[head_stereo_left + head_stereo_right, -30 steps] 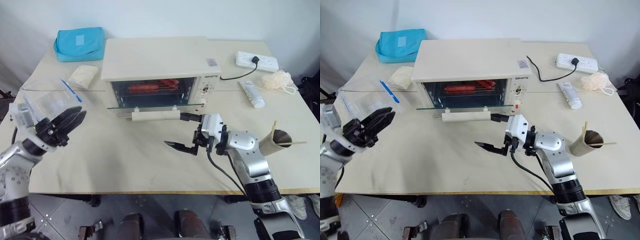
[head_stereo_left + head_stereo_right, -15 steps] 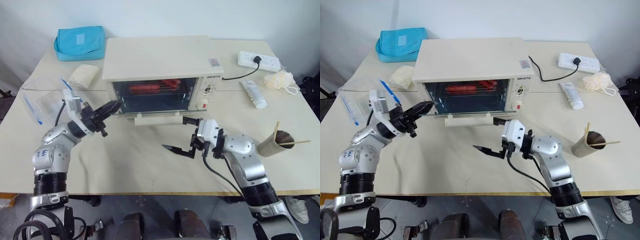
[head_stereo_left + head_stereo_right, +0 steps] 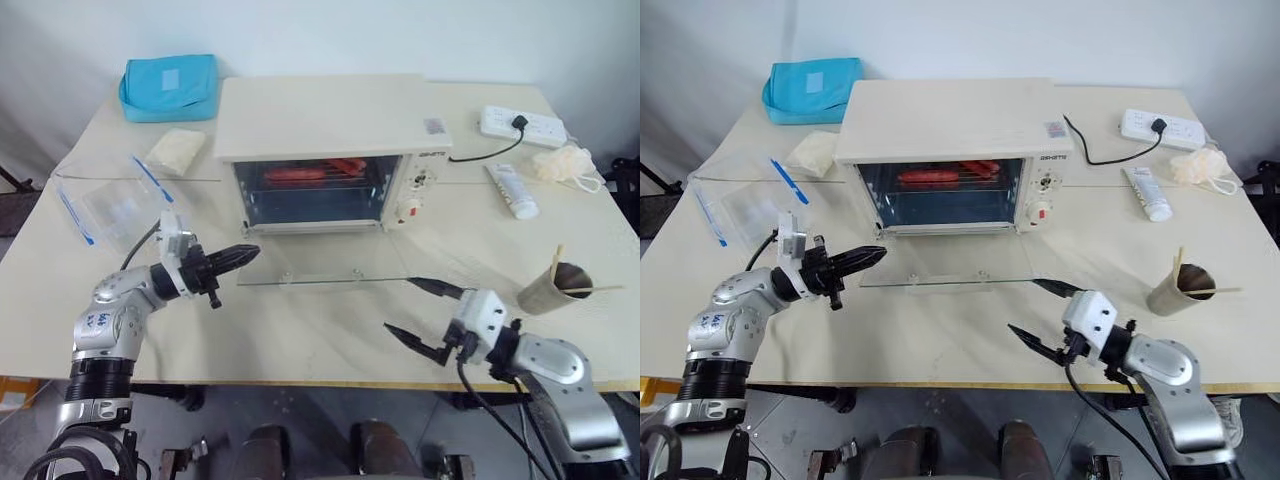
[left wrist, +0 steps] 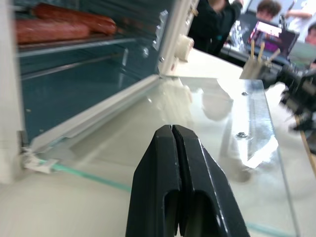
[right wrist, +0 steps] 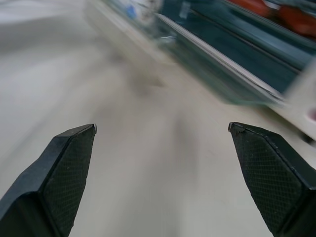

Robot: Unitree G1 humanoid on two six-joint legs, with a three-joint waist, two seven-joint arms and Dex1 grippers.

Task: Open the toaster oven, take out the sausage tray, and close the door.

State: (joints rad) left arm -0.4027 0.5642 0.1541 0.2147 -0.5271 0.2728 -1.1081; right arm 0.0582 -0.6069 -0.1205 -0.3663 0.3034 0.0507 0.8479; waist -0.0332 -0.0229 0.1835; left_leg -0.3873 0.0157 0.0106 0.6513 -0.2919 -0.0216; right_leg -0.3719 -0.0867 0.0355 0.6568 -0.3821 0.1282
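The cream-white toaster oven [image 3: 330, 115] stands at the table's middle back. Its glass door [image 3: 320, 258] lies folded down flat toward me. Inside, red sausages [image 3: 310, 172] rest on the wire rack of the sausage tray [image 4: 74, 45], high in the cavity. My left gripper [image 3: 250, 253] is shut on nothing, and its tips hover over the door's left edge [image 4: 171, 129]. I cannot tell whether they touch the glass. My right gripper [image 3: 399, 304] is open and empty, low over the table past the door's front right corner.
A clear plastic box with blue clips [image 3: 110, 205] and a white packet [image 3: 172, 150] lie at the left. A blue pouch [image 3: 170, 87] sits at the back left. On the right are a power strip [image 3: 522, 125], a tube [image 3: 512, 190] and a metal cup with sticks [image 3: 552, 288].
The door has dropped from partly open to flat. My left gripper shut and swung in to the door's left edge. The right gripper left the handle and pulled back toward the table's front.
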